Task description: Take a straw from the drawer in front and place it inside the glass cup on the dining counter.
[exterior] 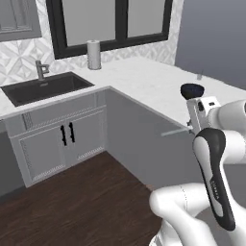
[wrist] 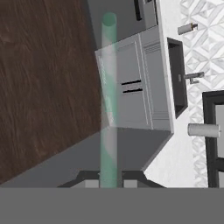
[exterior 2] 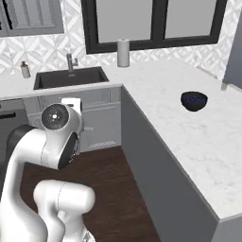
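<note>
Straw [wrist: 108, 100]: clamped between closed gripper [wrist: 109, 183] fingers, projecting straight ahead of them; retrieval done, carry to dining counter [exterior 2: 189, 127] and insertion outstanding.

White marble bench [exterior 2: 189, 137] carries a dark blue bowl [exterior 2: 194, 101] near its far side, paper-towel roll [exterior 2: 123, 52] upright by the window.
</note>
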You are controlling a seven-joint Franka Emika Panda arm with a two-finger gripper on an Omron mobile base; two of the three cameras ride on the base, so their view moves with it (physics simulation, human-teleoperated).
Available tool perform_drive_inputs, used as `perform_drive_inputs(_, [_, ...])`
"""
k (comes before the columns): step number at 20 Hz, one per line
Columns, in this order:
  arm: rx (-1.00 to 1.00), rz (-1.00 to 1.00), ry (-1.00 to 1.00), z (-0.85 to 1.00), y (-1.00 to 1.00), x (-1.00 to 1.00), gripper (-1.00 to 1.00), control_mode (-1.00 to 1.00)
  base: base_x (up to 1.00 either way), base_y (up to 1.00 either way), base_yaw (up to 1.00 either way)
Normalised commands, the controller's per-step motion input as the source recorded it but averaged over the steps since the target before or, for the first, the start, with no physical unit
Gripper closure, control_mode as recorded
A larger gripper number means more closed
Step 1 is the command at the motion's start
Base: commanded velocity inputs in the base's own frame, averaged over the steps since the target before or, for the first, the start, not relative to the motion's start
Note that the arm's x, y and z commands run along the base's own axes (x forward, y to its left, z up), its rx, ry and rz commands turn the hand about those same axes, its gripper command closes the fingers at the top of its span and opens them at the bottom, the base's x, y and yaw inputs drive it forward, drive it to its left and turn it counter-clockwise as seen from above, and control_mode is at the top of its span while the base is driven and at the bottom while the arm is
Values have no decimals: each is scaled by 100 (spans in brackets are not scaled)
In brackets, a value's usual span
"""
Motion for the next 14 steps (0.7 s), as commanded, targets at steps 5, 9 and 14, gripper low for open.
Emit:
perform_drive_inputs(5, [0,0,0,0,0,0,100,100,-85,-100,-15])
perform_drive_inputs(9, [0,0,0,0,0,0,100,100,-97,-100,-12])
perform_drive_inputs(14, [0,0,0,0,0,0,100,100,-63,-100,-14])
